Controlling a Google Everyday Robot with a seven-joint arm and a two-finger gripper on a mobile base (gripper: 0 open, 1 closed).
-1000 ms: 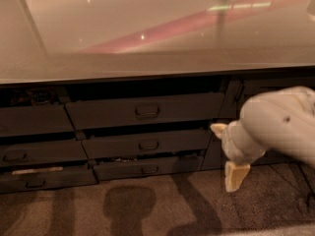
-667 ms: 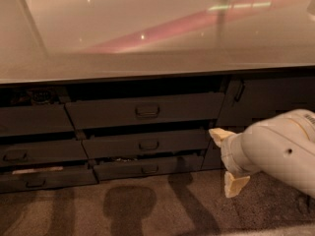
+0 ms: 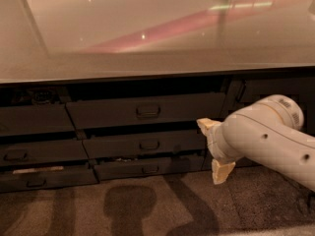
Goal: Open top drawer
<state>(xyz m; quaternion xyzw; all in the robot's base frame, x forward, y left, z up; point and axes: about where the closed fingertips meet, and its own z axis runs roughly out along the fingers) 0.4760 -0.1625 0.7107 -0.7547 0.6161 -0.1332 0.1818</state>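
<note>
Top drawer [image 3: 108,113] awaits: its loop handle [image 3: 147,110] untouched.
Claw [image 3: 214,148] has edged left, released and empty, hanging low to the handle's right, well apart.

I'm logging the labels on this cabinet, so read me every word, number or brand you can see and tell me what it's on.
No readable text anywhere.
The top drawer, the lower drawers and the countertop show no writing.
A pale strip on the bottom left drawer is too blurred to tell whether it carries print.
The gripper, open and to the right of the drawers, shows no marking.
</note>
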